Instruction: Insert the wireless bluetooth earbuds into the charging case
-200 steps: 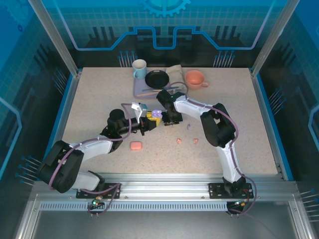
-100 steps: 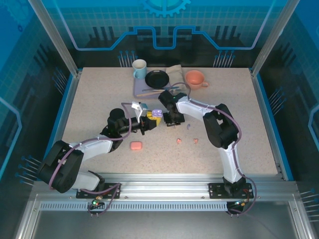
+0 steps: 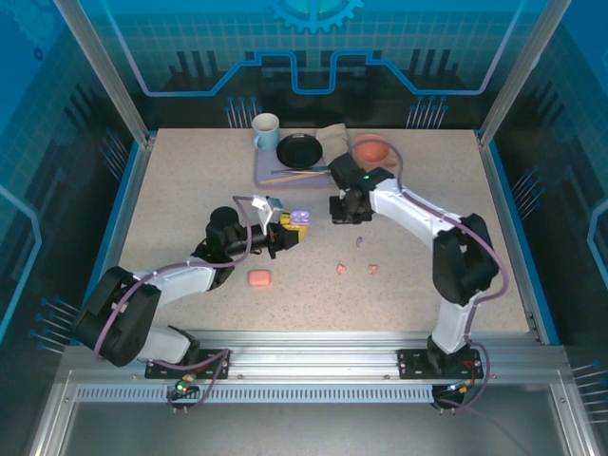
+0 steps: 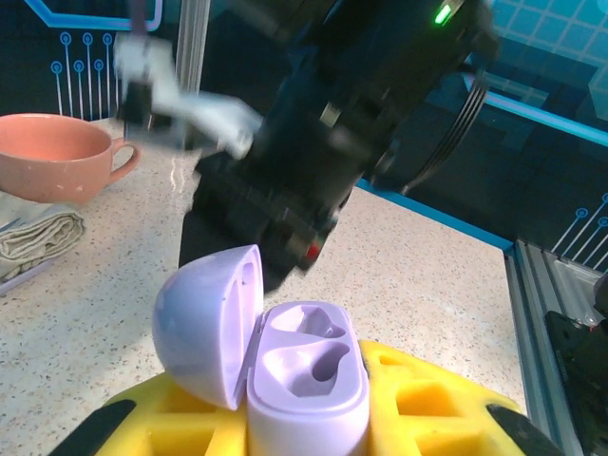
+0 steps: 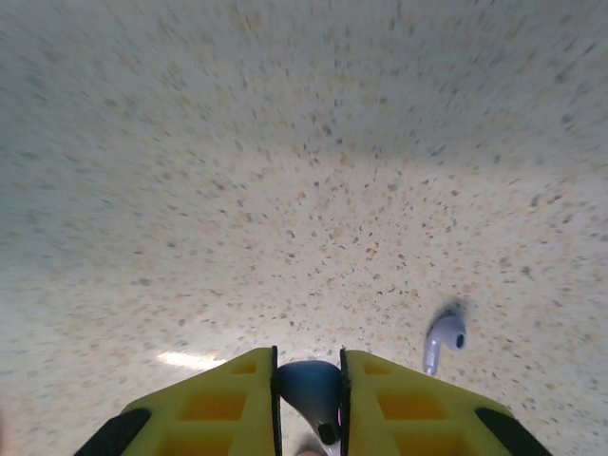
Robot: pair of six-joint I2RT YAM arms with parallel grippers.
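Note:
My left gripper (image 3: 288, 229) (image 4: 306, 435) is shut on the lilac charging case (image 3: 299, 220) (image 4: 309, 380). The case is held upright with its lid swung open to the left, and both sockets are bare. My right gripper (image 3: 343, 212) (image 5: 309, 369) hovers to the right of the case, apart from it, shut on a lilac earbud (image 5: 312, 394) pinched between its yellow fingers. A second lilac earbud (image 3: 358, 242) (image 5: 443, 340) lies on the table close by. Two salmon-pink earbuds (image 3: 341, 269) (image 3: 372, 269) lie nearer the front. The right arm's black wrist (image 4: 313, 161) looms blurred behind the case.
A shut pink case (image 3: 258, 277) lies on the table in front of the left arm. At the back stand a mug (image 3: 266, 131), a black plate (image 3: 299, 149) on a lilac mat, a folded cloth (image 3: 331, 139) and a pink cup (image 3: 370, 149) (image 4: 47, 157).
My right gripper has pulled away from the open case, up and to the right, carrying the earbud, and its jaws closed slightly. The left arm and case stayed still.

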